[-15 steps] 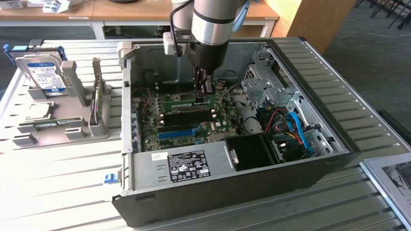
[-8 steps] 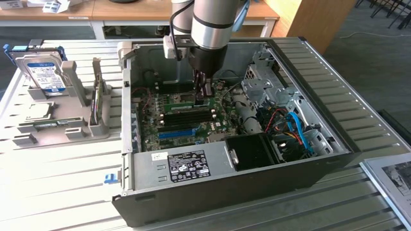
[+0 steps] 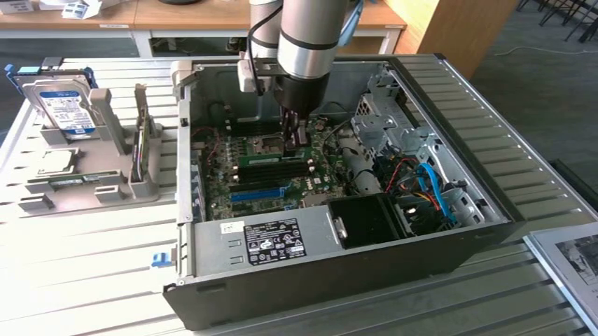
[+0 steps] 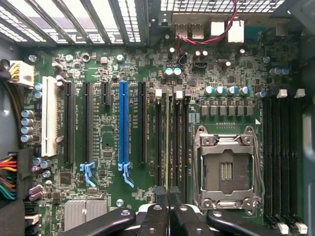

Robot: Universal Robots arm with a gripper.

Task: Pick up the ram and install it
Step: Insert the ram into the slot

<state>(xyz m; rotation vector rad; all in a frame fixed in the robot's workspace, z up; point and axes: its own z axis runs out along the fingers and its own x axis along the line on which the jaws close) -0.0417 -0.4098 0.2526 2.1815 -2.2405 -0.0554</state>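
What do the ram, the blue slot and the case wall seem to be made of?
By their looks: the ram, thin greenish edge, probably fibreglass circuit board; the blue slot, smooth evenly coloured body, likely moulded plastic; the case wall, dull grey sheet metal, judging by its punched vents.

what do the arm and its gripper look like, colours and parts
The arm is a silver-grey cylinder with a black band and a blue cap on one joint. A pale boxy mount sits at the wrist. The gripper is black, with narrow fingers on jointed links held by silver pivot screws.
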